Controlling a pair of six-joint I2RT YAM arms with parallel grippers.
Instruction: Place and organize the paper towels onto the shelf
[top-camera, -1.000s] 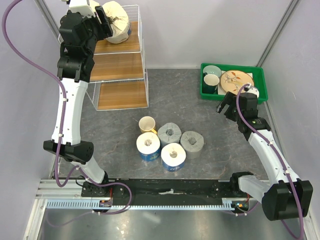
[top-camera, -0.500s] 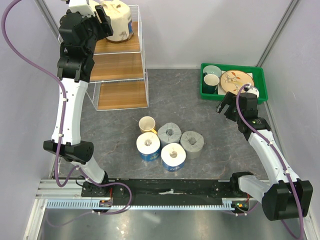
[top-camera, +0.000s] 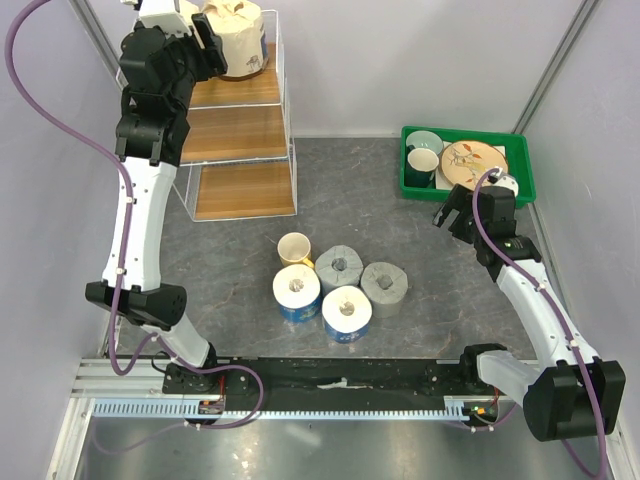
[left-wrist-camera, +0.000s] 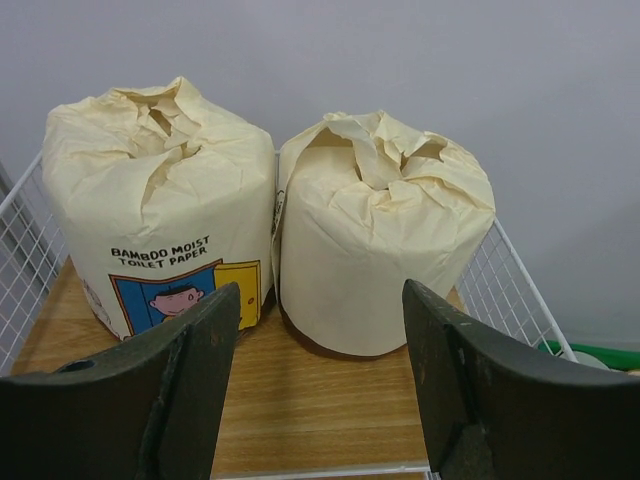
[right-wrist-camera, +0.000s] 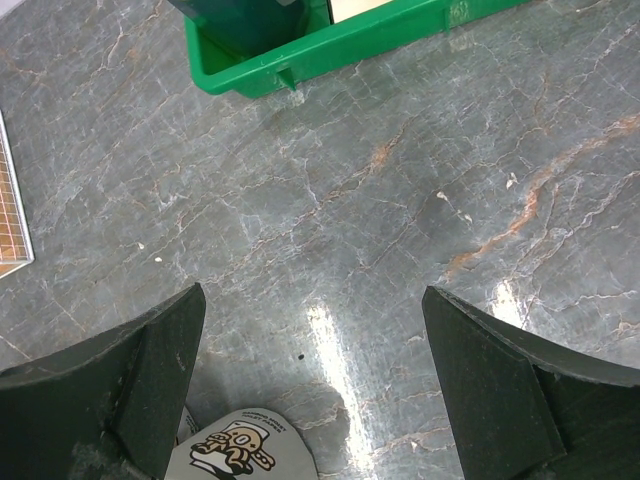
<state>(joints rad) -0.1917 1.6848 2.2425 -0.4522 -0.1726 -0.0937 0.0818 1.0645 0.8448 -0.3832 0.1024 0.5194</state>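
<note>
Shelf (top-camera: 240, 130): two cream rolls (left-wrist-camera: 380, 250); table (top-camera: 400, 230): two grey (top-camera: 339, 268), two white-and-blue (top-camera: 297, 292).

The shelf (top-camera: 240, 135), white wire with three stepped wooden boards, stands at 11 o'clock in the top view. Two cream rolls (left-wrist-camera: 160, 215) stand upright side by side on its top board. Two grey rolls (top-camera: 339, 267) and two white-and-blue rolls (top-camera: 297, 293) cluster upright at its 5 o'clock

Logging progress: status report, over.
Left gripper open, right gripper open, empty. Two cream rolls upright on top tier. Four rolls on table beside yellow mug.
</note>
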